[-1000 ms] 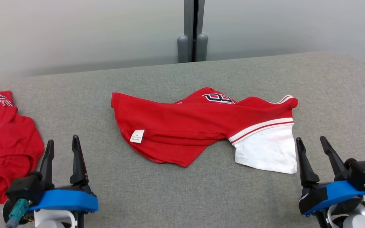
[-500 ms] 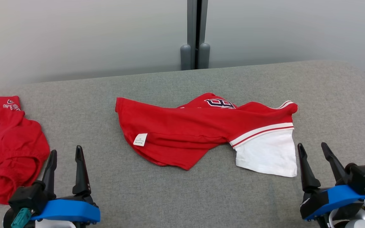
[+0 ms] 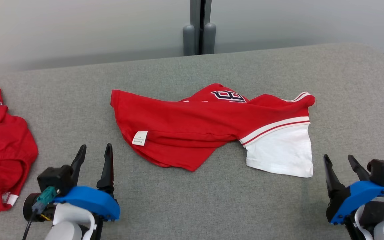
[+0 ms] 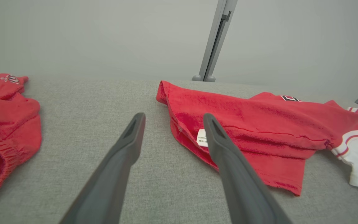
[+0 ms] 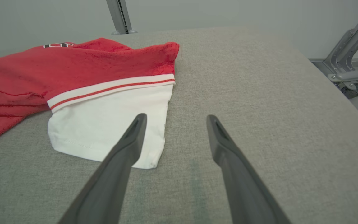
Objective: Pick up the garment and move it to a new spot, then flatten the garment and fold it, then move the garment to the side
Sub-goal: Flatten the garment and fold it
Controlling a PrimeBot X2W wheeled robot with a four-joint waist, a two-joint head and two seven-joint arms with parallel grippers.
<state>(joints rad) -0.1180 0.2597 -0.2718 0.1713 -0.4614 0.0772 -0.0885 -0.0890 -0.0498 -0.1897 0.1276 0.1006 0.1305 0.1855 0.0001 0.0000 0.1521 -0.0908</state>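
A rumpled red garment (image 3: 192, 126) with a white sleeve at its right end and a small white label at its near left lies in the middle of the grey table; it also shows in the left wrist view (image 4: 247, 124) and the right wrist view (image 5: 82, 74). My left gripper (image 3: 95, 148) stands open just short of the garment's near left edge, nothing between its fingers. In the left wrist view the left gripper (image 4: 172, 119) points at the label corner. My right gripper (image 3: 340, 160) stands open beside the white sleeve's near right corner, and the right gripper (image 5: 174, 119) is apart from it.
A second red garment (image 3: 2, 156) lies bunched at the table's left edge, also seen as the second garment (image 4: 5, 124). The grey table (image 3: 245, 206) curves down at the right. A grey post (image 3: 197, 33) stands behind; a metal frame (image 5: 350, 68) stands on the floor at right.
My left gripper has moved right, closer to the garment's near left edge. The head camera has shifted, so the whole scene sits differently. Both grippers stay open.
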